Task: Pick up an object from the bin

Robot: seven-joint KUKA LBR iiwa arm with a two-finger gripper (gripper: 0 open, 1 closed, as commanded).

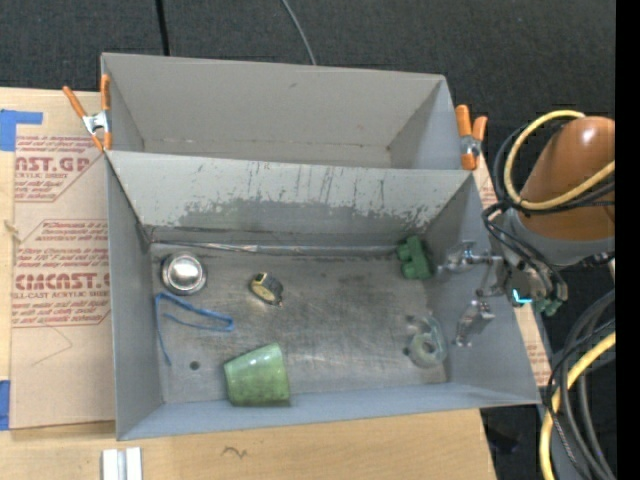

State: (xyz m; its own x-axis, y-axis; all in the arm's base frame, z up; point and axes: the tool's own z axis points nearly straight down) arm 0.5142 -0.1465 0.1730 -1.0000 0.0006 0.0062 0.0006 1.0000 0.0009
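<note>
We see the tool (470, 290) low at the right side of the grey metal bin (300, 173), against the sloping right wall, with the arm's orange cover (572, 173) above it outside the rim. Its two fingers stand apart, one toward the far side and one toward the near side, and we find nothing between them. Two things lie nearest. A dark green block (413, 258) sits on the floor in the far right corner, just beside the farther finger. A grey ring-shaped piece (425, 347) lies near the right wall toward the front, just beside the nearer finger. The tool is level with the bare stretch of floor between these two, and we cannot tell whether it touches either one. The rest of the things lie well apart from it, over on the left half of the floor. A silver round cap (183, 273) is close to the left wall. A small olive ring (265, 288) lies a little to the right of the cap. A thin blue loop (188, 317) lies in front of the cap. A pale green cup (258, 375) lies on its side near the front wall.
</note>
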